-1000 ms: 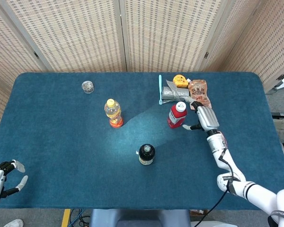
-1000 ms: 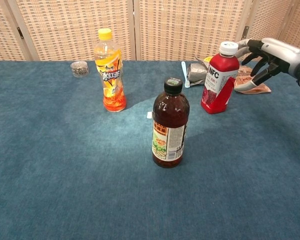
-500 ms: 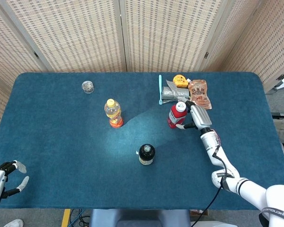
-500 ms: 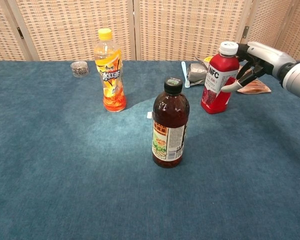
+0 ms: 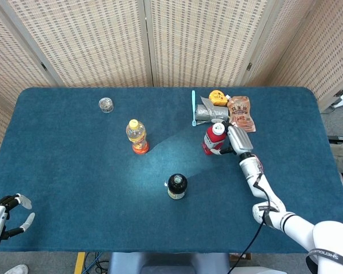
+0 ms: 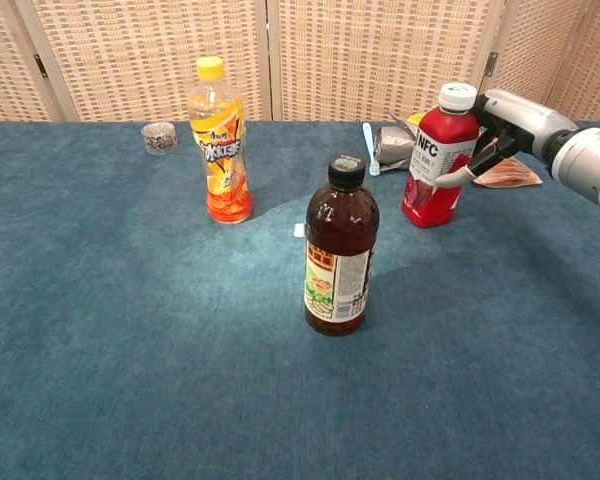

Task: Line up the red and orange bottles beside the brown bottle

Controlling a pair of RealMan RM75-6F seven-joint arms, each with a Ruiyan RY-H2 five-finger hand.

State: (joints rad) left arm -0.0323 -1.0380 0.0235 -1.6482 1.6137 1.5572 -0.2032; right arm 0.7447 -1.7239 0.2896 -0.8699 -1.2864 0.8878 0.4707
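The red NFC bottle [image 6: 439,157] is seen upright on the blue table cloth [image 6: 130,330], behind and to the right of the brown bottle [image 6: 340,247] in the chest view, just in front of the clutter at the far edge. Over the last second the right hand [image 6: 500,125] has been brought in from a short way off the bottle's right side until it lies against the bottle; its thumb tip is now seen touching the label from the right, while the other fingers are hidden behind the shoulder of the bottle. The bottle itself has not been shifted or tilted. Whether the fingers have truly closed round it cannot be told from either view, so a grasp is judged to be forming rather than made. The orange drink bottle [image 6: 218,141] has been left untouched, upright and well to the left of the brown one. The left hand [image 5: 4,212] is kept idle at the near left corner of the table, fingers spread and nothing in it. Beyond the red bottle lie a silver pouch [image 5: 209,111], a light blue toothbrush [image 5: 194,106], a yellow tape measure [image 5: 218,97] and a brown snack packet [image 5: 240,112]; a small glass cup [image 5: 106,104] stands far left. The first carry is therefore judged about to begin, with neither bottle lined up yet.
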